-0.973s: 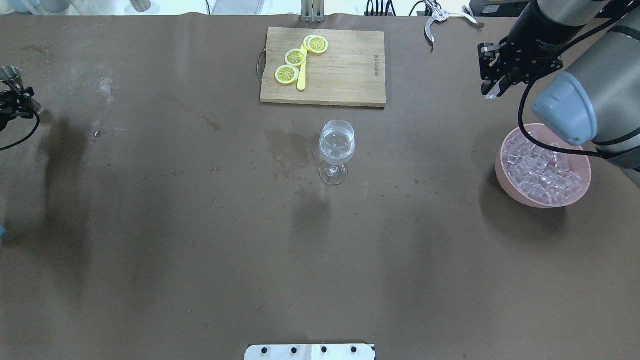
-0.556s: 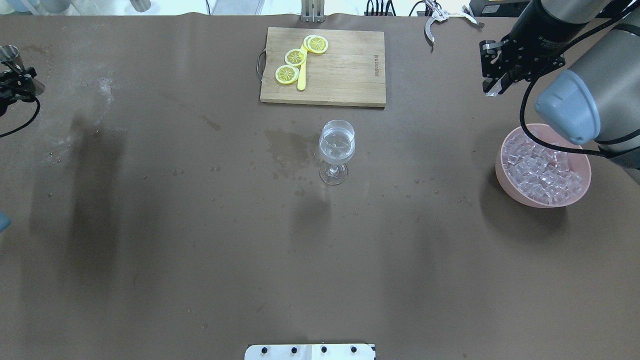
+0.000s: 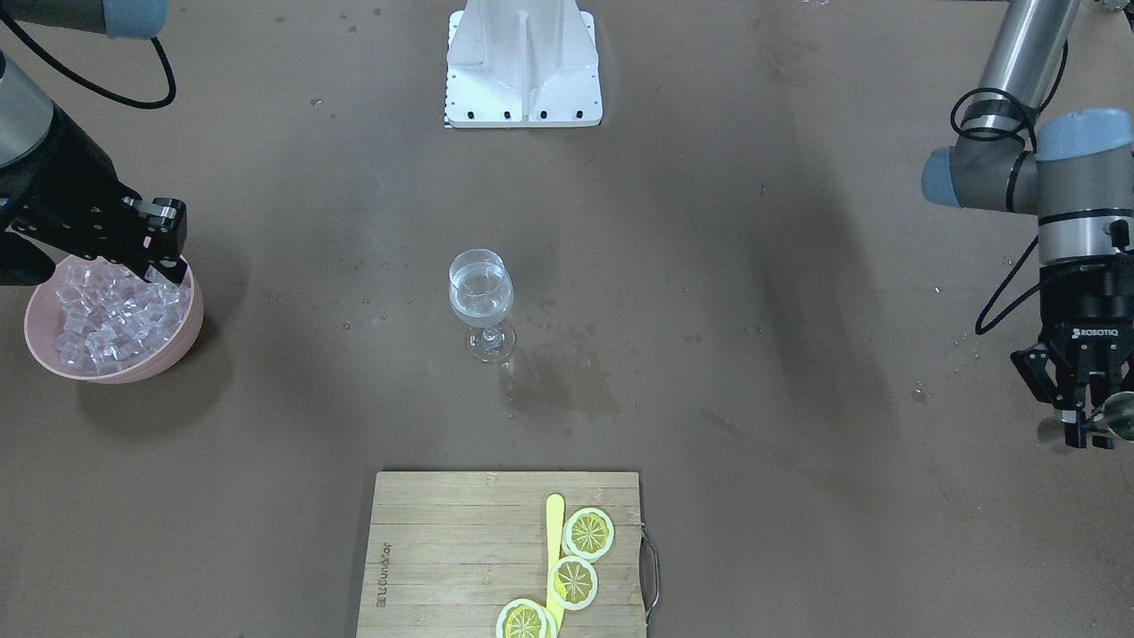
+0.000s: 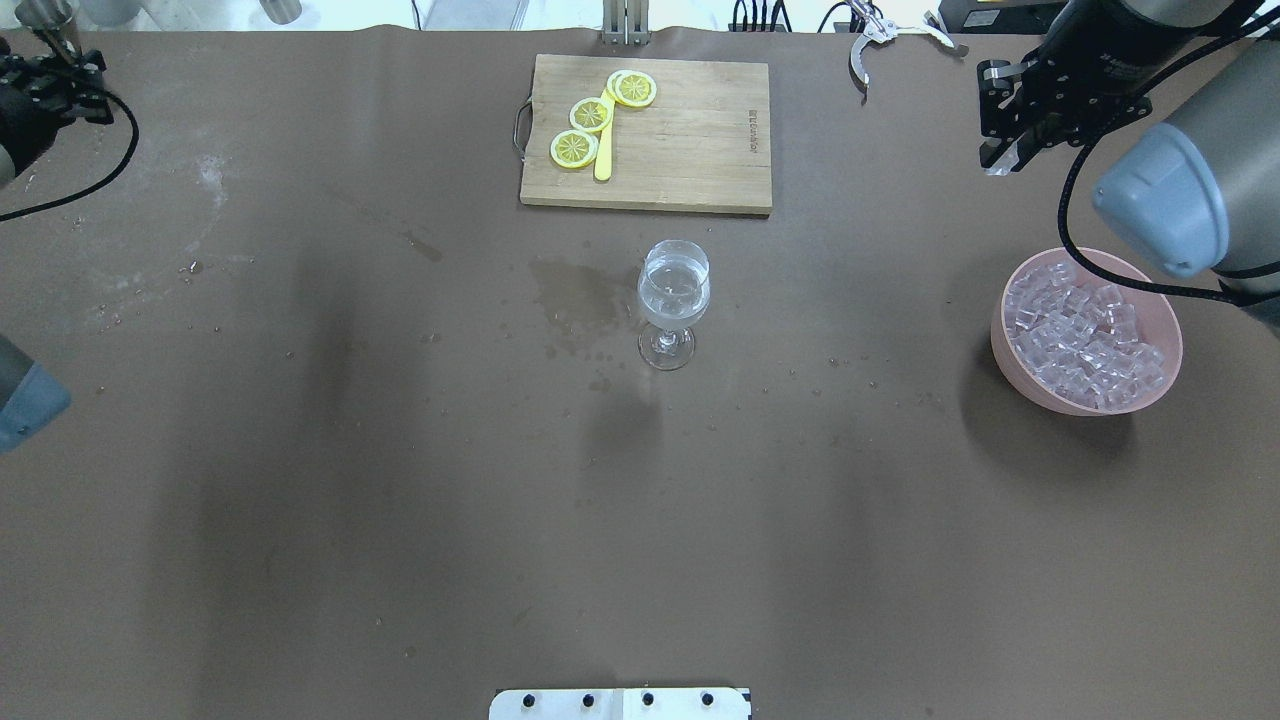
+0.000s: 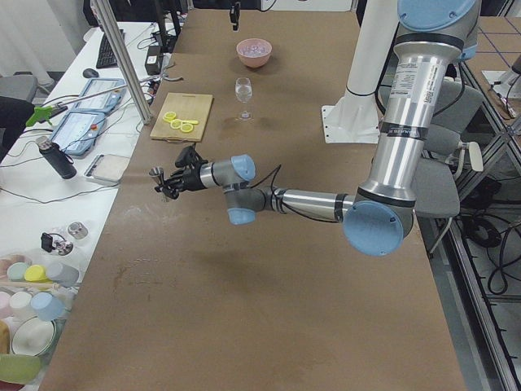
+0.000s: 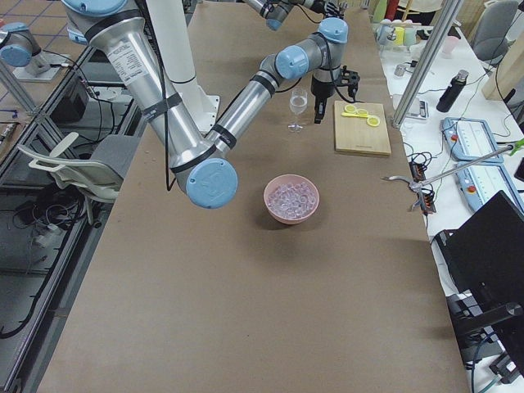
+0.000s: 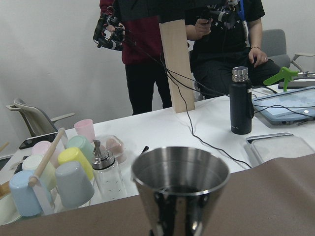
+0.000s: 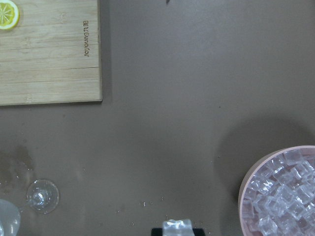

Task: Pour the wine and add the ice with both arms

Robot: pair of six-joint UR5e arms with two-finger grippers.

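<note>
A stemmed glass [image 4: 674,296] stands at the table's middle with clear wine [image 3: 480,297] in its bowl. My right gripper [image 4: 1003,152] hovers beyond the pink bowl [image 4: 1040,400] of ice [image 4: 1080,335], shut on one clear ice cube [image 8: 177,225]. In the front-facing view that gripper [image 3: 166,266] hangs over the bowl's rim [image 3: 182,341]. At the far left corner my left gripper [image 4: 50,62] is shut on a steel jigger [image 7: 179,187], held upright. The jigger [image 3: 1113,424] sits well above the table there.
A wooden cutting board [image 4: 690,150] with lemon slices [image 4: 590,115] lies beyond the glass. Metal tongs [image 4: 868,40] rest at the far edge. A wet stain [image 4: 575,295] marks the cloth left of the glass. People and cups [image 7: 74,172] crowd the bench past the left end.
My left gripper carried the jigger up at the far left corner. The right gripper drifted slightly farther and to the right with the cube. The glass stayed still.
</note>
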